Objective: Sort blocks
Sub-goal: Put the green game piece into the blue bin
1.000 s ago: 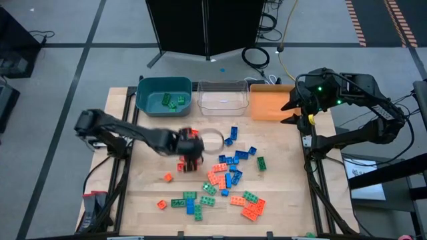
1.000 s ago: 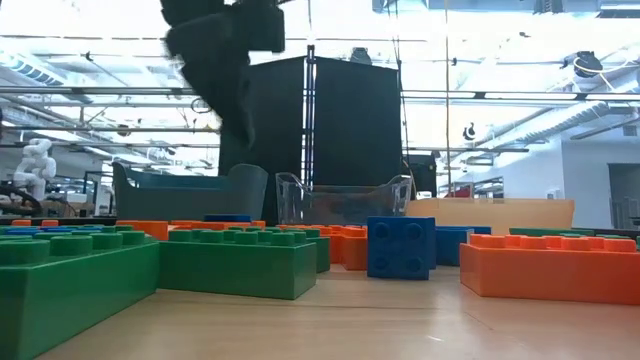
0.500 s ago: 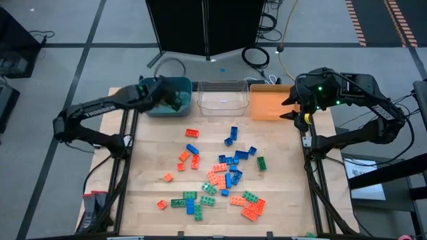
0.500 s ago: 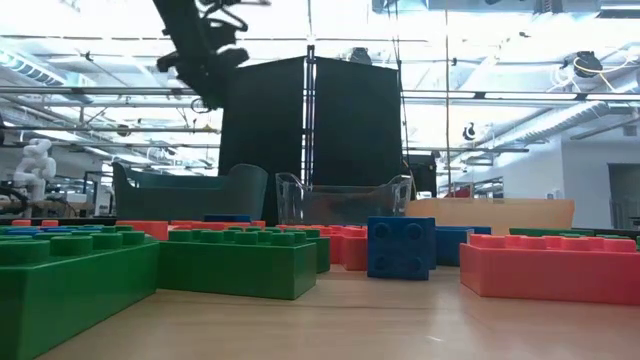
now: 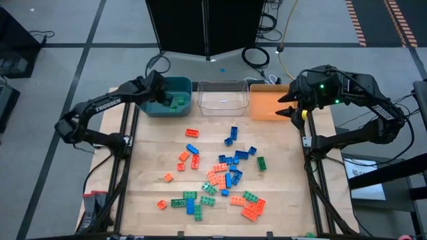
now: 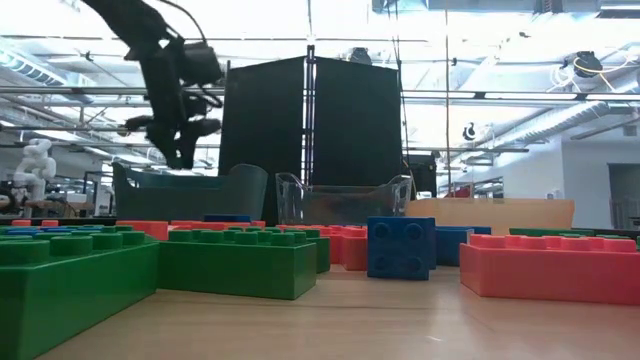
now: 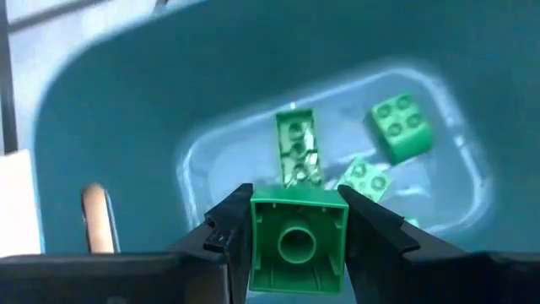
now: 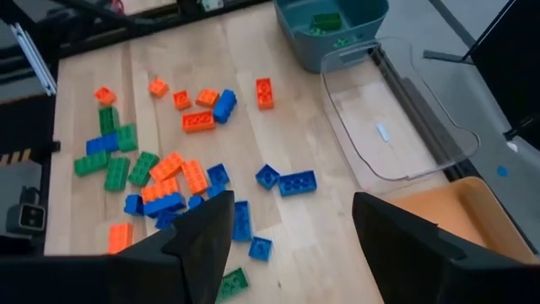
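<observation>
My left gripper (image 5: 159, 91) hangs over the teal bin (image 5: 175, 85) at the table's far left and is shut on a green block (image 7: 297, 243). Below it, a few green blocks (image 7: 396, 127) lie on the bin's floor. In the low view the left gripper (image 6: 180, 135) hovers just above the bin's rim (image 6: 190, 180). My right gripper (image 8: 291, 245) is open and waits above the orange bin (image 5: 267, 105) at the far right. Green, blue and orange-red blocks (image 5: 223, 175) lie scattered over the middle and near part of the table. My left gripper pinches the green block between its two fingers (image 7: 226, 232), one on each of two opposite side walls. The block's hollow underside (image 7: 295, 247) faces the wrist camera. The fingers point down into the teal bin, and the block is lifted clear above the bin's floor.
A clear bin (image 5: 222, 97) stands between the teal and orange bins along the far edge. Large green (image 6: 235, 262), blue (image 6: 400, 247) and orange-red (image 6: 550, 268) blocks lie close to the low camera. Bare wood shows at the table's left and far right.
My left gripper has swung from the middle of the table toward the far left edge, reaching the teal bin half a second ago. Since then it has come lower over the bin. The right arm has moved only slightly.
</observation>
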You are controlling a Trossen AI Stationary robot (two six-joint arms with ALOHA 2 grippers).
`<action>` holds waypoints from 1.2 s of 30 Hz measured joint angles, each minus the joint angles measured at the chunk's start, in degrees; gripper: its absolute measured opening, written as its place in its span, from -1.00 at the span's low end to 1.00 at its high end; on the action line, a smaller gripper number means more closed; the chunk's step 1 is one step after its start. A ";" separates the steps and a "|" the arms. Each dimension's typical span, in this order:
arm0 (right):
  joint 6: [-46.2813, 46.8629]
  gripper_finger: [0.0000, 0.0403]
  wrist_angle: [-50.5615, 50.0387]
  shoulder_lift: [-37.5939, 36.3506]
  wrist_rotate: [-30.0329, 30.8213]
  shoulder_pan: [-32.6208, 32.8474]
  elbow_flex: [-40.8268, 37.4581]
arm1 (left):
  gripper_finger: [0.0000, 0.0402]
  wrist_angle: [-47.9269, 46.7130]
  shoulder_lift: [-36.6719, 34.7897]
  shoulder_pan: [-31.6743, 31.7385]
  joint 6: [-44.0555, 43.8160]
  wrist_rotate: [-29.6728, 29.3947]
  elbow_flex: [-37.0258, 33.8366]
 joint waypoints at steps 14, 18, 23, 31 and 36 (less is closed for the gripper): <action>1.46 0.19 3.48 1.15 -0.06 0.00 0.00 | -0.28 4.66 9.29 2.52 0.50 3.44 -3.44; 1.46 0.19 3.25 1.66 -0.31 0.00 0.00 | -0.08 4.78 11.31 2.48 0.30 2.80 -3.44; 1.46 0.19 3.22 2.30 -0.35 0.01 0.00 | 0.23 6.46 11.32 2.48 2.46 2.44 -3.44; 1.43 0.19 3.22 2.64 -0.35 0.00 0.00 | 0.38 3.88 7.46 1.84 6.28 9.24 0.24; 1.42 0.19 3.20 2.62 -0.32 0.00 0.00 | 0.39 -0.88 -2.13 -2.53 8.04 12.43 6.59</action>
